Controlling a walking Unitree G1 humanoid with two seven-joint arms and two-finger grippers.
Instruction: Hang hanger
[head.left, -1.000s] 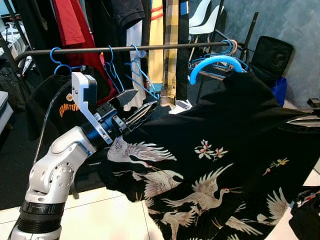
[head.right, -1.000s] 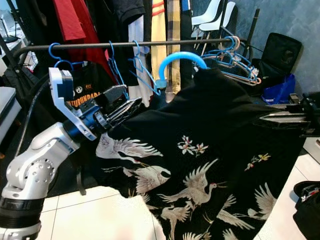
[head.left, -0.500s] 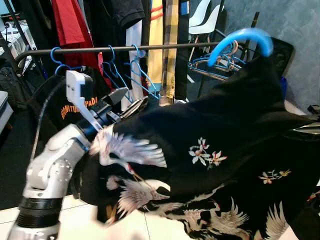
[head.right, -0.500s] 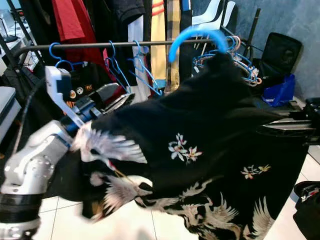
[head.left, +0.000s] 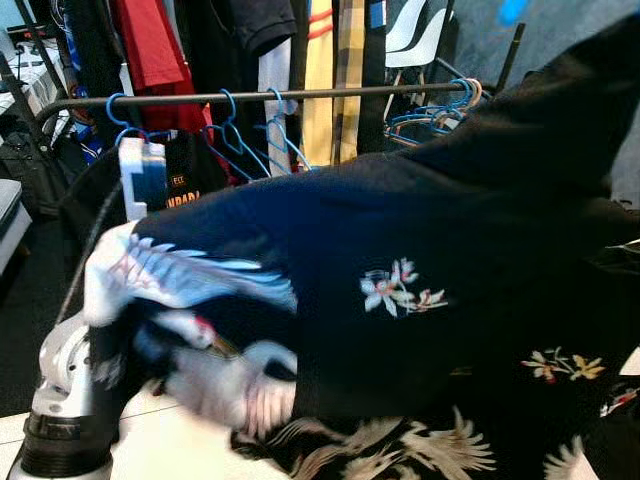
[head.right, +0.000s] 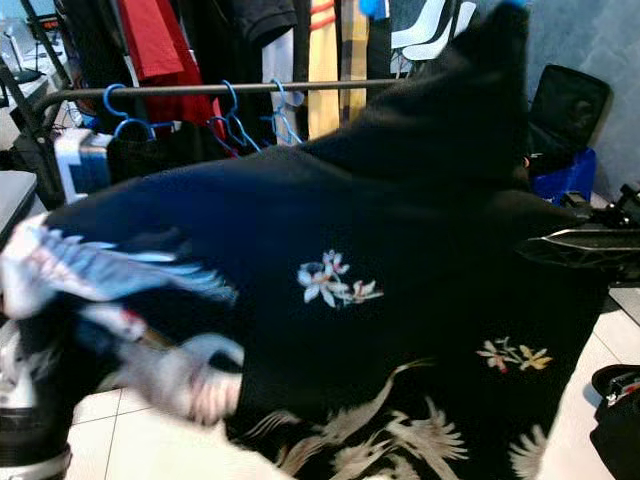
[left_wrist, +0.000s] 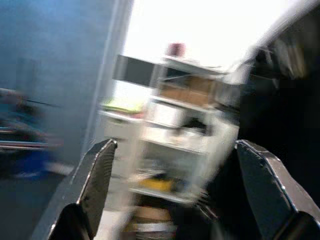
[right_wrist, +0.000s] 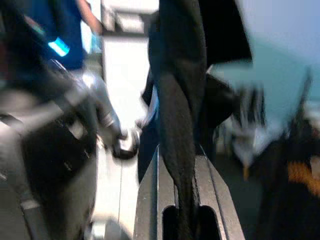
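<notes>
A clothes rail crosses the background. The black crane-print garment is spread crosswise before it, the blue hanger hook uppermost. Its fabric is pinched by the closed right end effector; the left end effector is spread wide, empty.

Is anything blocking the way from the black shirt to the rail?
Nothing solid. The shirt is held up in front of the rail, where blue hangers already hang; the stretch near the yellow garment looks free.

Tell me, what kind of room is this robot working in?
Probably a laundry or wardrobe corner of a home or studio: a metal clothes rail carries blue hangers and hanging garments, and a black crane-print shirt is being lifted toward it over a white tiled floor.
</notes>
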